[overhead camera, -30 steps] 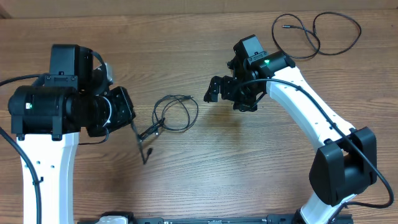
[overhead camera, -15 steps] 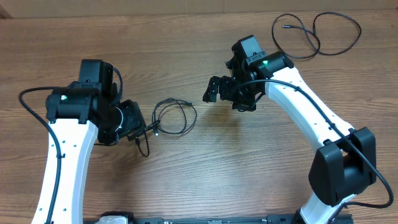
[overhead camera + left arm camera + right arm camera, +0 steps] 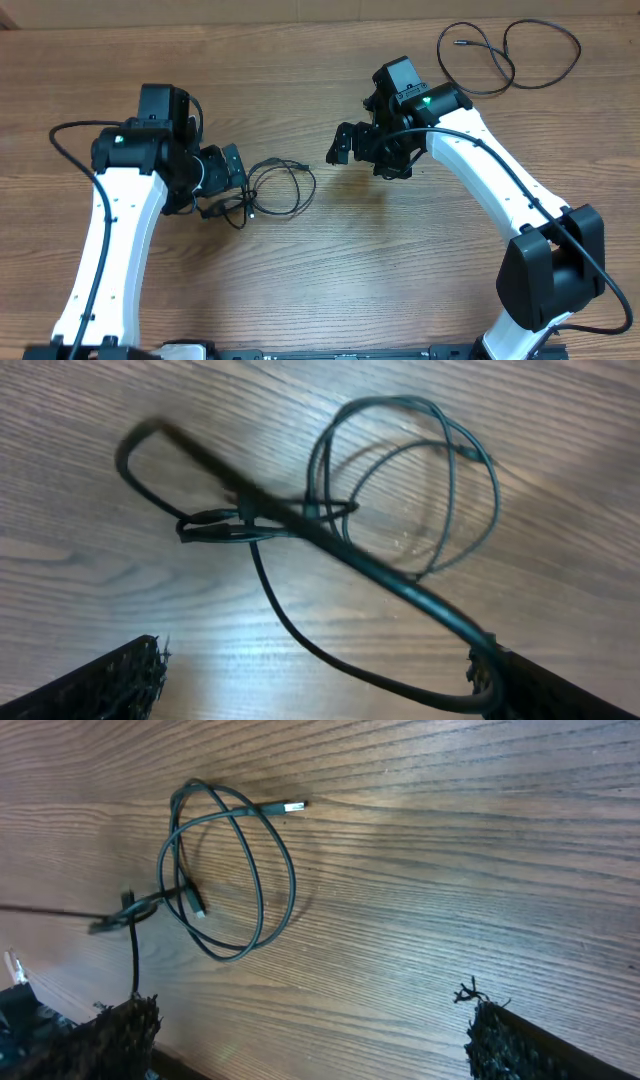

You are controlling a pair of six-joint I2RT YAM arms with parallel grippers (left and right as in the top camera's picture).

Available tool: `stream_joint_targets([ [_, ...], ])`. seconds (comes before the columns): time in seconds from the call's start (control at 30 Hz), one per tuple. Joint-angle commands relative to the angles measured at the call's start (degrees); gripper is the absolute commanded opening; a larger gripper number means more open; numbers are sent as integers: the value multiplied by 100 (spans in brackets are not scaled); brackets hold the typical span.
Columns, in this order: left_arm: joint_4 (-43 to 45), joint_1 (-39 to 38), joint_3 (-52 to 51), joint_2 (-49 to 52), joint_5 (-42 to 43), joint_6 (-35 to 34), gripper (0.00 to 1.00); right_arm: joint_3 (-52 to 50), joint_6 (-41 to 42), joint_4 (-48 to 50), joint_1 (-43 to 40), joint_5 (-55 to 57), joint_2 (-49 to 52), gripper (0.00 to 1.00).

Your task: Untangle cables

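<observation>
A small tangle of thin black cables (image 3: 285,163) lies on the wooden table between the two arms. My left gripper (image 3: 234,188) sits at its left edge, open. In the left wrist view the loops and knot (image 3: 300,525) lie just ahead of the left gripper (image 3: 320,685), and one strand runs down against the right fingertip (image 3: 540,685). My right gripper (image 3: 358,152) hovers open to the right of the tangle, apart from it. From the right wrist view the cable loop (image 3: 265,810) with its silvery plug (image 3: 293,807) lies well beyond the right gripper (image 3: 310,1025).
Another thin black cable (image 3: 463,43) lies spread in open loops at the table's far right corner. Thicker black wires run along both white arms. The table (image 3: 330,270) is plain wood.
My left gripper has gone from shut to open and has moved right and down to the tangle's edge. The cable it pulled is still up in the air, caught at the gripper's fingertip. The right arm stayed still.
</observation>
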Motion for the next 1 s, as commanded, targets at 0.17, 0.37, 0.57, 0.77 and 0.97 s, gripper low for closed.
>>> stream_joint_targets([
  [0.17,636,42,-22,271,603,-122,100,-33,20,11,39,42,2,100],
  [0.37,968,44,363,271,2260,527,100,-33,0,11,66,44,2,100],
  [0.57,1001,42,894,271,2002,691,100,-33,-2,22,66,44,2,100],
  [0.77,223,-90,890,378,264,407,100,-33,2,131,66,44,2,100],
  [0.97,-356,-118,885,660,-343,133,100,-33,4,201,66,39,2,100],
])
